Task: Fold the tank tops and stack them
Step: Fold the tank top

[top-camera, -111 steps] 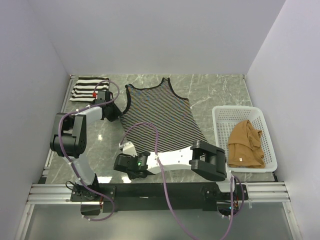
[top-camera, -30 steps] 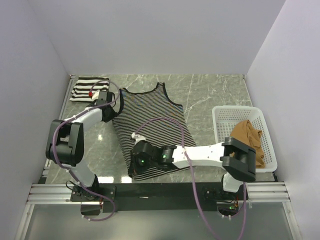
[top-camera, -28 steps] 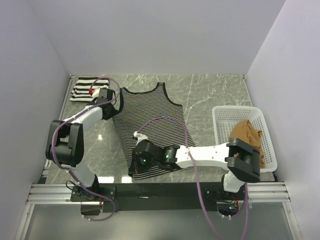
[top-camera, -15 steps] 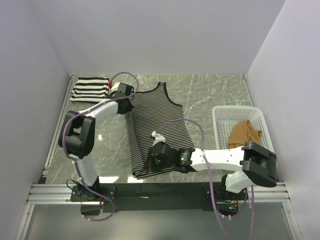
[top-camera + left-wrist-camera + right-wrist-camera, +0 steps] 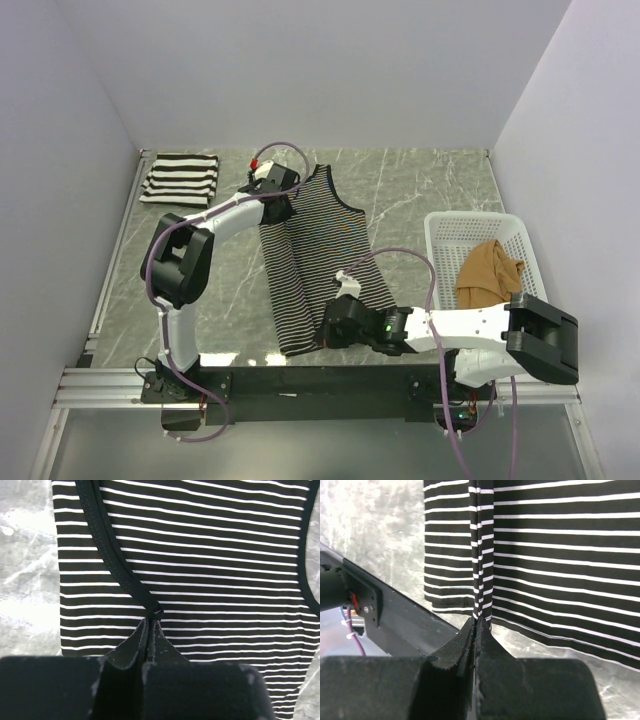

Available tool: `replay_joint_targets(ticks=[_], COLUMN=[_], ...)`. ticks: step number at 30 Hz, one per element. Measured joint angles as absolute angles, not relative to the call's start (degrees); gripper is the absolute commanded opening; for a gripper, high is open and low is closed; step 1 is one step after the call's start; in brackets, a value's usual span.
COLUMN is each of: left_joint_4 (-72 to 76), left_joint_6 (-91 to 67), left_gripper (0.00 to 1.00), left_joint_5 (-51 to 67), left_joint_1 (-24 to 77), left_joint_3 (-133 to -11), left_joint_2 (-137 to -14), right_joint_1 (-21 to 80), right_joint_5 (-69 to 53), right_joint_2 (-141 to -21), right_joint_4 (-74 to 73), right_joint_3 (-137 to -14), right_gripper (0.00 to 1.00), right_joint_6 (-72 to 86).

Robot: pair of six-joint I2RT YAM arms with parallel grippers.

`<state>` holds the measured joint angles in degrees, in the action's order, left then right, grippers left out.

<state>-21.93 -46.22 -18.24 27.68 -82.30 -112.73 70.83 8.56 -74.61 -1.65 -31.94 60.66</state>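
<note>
The thin-striped tank top lies mid-table, its left side lifted and doubled over to the right. My left gripper is at the top's far end, shut on the dark trim of the armhole. My right gripper is at the near end, shut on the folded hem edge. Both pinches show in the wrist views, left gripper and right gripper. The wide-striped tank top lies folded at the far left corner. The tan-brown tank top sits crumpled in the basket.
A white lattice basket stands at the right edge of the marble table. The black rail with the arm bases runs along the near edge, close below the top's hem. Grey walls close in the table on three sides.
Both grippers have swung to the right, carrying the left edge of the thin-striped top over the rest of it. The top now looks narrower and its left edge lies further right.
</note>
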Motion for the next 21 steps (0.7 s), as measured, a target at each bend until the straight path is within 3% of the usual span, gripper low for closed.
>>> replay_joint_targets(ticks=[10,11,12,13,15,19,21], left_joint_4=[-21.8,-21.8,-21.7,-21.6,-21.3,-17.5,-15.9], left_joint_6=[-46.2,-46.2,-46.2,-46.3,-45.9,-45.2,-44.6], left_gripper=[0.02,0.1,0.1,0.25,0.38,0.48,0.47], left_joint_5=[-18.2,-18.1,-17.9,-17.7,-17.1,-15.6,-15.3], left_joint_1=[28.3,28.3,28.3,28.3,28.3,28.3,28.3], left_joint_3=[-83.4,-83.4,-83.4,-83.4,-83.4,-82.9,-81.9], left_joint_2=[-115.2,-115.5,-115.7,-115.9,-116.0,-115.7,-114.8], right_joint_1=[70.8,70.8,70.8,70.8,70.8,70.8,71.0], right_joint_5=[10.0,10.3,10.5,10.8,11.6,14.0,15.4], right_joint_2=[-73.7,-73.4,-73.2,-73.1,-72.7,-70.8,-68.9], right_joint_4=[-1.7,-1.8,-1.9,-2.5,-3.5,-7.7,-9.6], right_joint_3=[-31.1,-30.9,-30.7,-30.7,-30.7,-30.7,-30.6], right_gripper=[0.0,0.06,0.12,0.17,0.35,0.39,0.39], right_joint_6=[62.1,62.2,62.2,62.3,62.8,63.8,64.2])
